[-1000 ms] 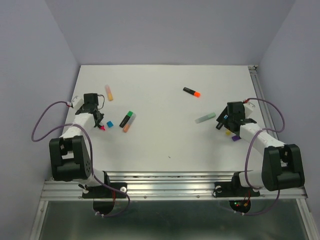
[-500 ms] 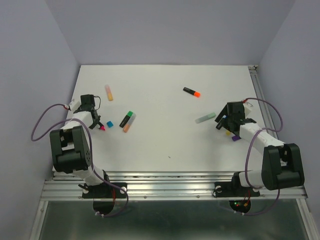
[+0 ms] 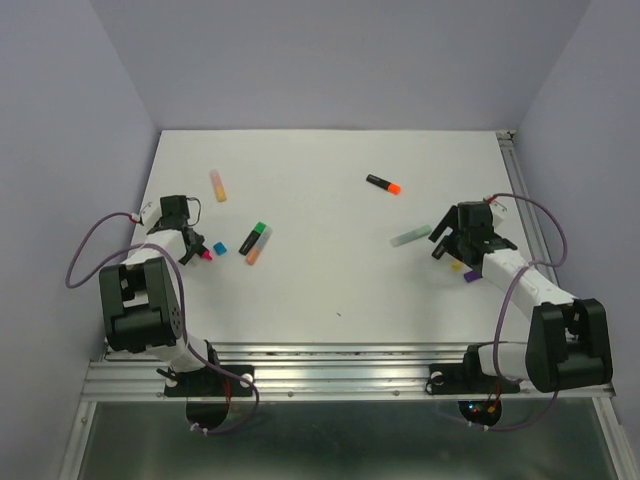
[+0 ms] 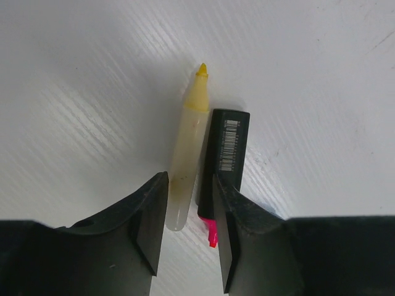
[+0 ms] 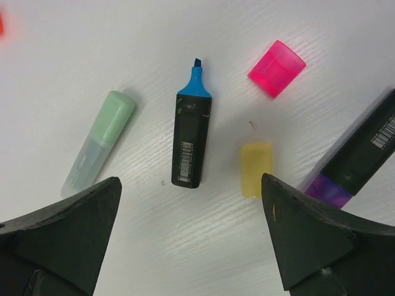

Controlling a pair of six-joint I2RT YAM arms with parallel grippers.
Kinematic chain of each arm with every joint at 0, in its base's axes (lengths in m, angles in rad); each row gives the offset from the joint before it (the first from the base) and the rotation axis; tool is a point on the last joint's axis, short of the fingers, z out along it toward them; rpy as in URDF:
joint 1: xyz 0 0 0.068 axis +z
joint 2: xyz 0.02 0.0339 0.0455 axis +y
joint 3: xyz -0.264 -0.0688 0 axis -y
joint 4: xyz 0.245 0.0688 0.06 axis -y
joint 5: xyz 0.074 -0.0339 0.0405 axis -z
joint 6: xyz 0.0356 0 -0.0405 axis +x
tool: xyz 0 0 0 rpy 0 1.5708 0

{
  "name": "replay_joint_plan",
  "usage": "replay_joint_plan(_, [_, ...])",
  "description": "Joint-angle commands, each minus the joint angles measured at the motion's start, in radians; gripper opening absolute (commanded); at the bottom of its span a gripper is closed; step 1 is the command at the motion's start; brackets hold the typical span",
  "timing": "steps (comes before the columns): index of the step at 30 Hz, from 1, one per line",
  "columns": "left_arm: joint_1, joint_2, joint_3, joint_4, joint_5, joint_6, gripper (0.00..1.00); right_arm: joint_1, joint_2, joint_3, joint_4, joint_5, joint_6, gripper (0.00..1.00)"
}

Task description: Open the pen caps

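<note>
My left gripper (image 4: pixel 189 179) is a narrow gap open and holds nothing. It hangs over the ends of an uncapped pale yellow highlighter (image 4: pixel 185 154) and an uncapped black highlighter with a pink tip (image 4: pixel 225 148). A loose blue cap (image 3: pixel 220 247) lies beside them. My right gripper (image 5: pixel 191 185) is wide open and empty above an uncapped blue-tipped black highlighter (image 5: pixel 191 139). Near it lie a capped mint highlighter (image 5: pixel 99 142), a loose pink cap (image 5: pixel 276 68), a loose yellow cap (image 5: pixel 256 168) and a black highlighter with its purple cap (image 5: pixel 327 188) on.
In the top view lie a black highlighter with an orange cap (image 3: pixel 384 184) at the back, a pastel orange one (image 3: pixel 217 185) at the back left, and a green-capped one (image 3: pixel 256 238) beside a pastel orange one (image 3: pixel 255 255). A metal rail (image 3: pixel 520 190) borders the right side.
My left arm has moved only a little, with its gripper still at the pink-tipped highlighter. My right gripper has shifted slightly. The highlighters and caps have not moved.
</note>
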Motion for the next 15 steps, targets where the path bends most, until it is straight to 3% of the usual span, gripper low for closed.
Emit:
replay_joint_plan(1, [0.004, -0.093, -0.015, 0.021, 0.025, 0.02, 0.48, -0.006, -0.044, -0.024, 0.034, -0.012, -0.018, 1.0])
replay_joint_plan(11, [-0.001, -0.201, -0.063, 0.052, 0.219, 0.023, 0.67, -0.006, -0.09, -0.032, 0.034, -0.049, -0.027, 1.0])
replay_joint_plan(15, [-0.069, -0.188, -0.069, 0.05, 0.299, 0.017, 0.7, -0.006, -0.09, -0.029, 0.028, -0.057, -0.026, 1.0])
